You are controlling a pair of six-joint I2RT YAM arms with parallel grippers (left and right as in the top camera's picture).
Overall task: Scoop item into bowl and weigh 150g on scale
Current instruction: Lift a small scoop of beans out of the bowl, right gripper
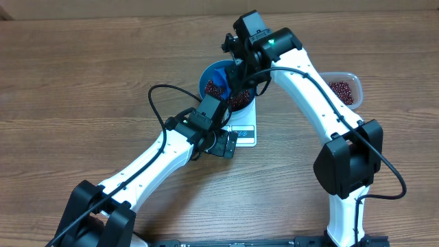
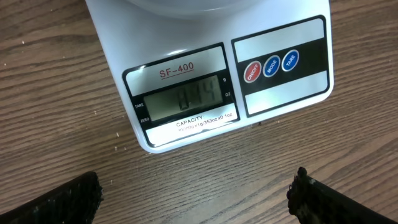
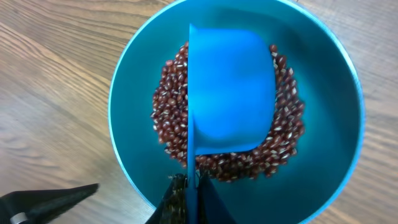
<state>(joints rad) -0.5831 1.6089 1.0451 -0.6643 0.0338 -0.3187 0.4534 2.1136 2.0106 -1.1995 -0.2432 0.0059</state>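
**Beans in the blue bowl on the scale, with the scoop low over the heap**

Overhead: the bright blue bowl (image 1: 204,81) sits on the small white scale (image 1: 245,135) mid-worktop (image 1: 82,82), with a loose heap of tiny dark red-brown beans (image 1: 215,88) in its bottom. Well apart, on the right arm's side, a clear tub (image 1: 357,86) holds more of them. Left wrist: the left end effector (image 2: 194,200) hangs spread wide just in front of the scale, gripping nothing. The display (image 2: 180,96) faces it, its digits too faint to read for sure, and three round buttons (image 2: 272,65) sit beside it. Right wrist: the right end effector (image 3: 189,198) is pressed together on the thin handle of the blue scoop (image 3: 230,93), pinching it. The scoop's body is inside the bowl, right over the glossy beans, which show on both sides of it.
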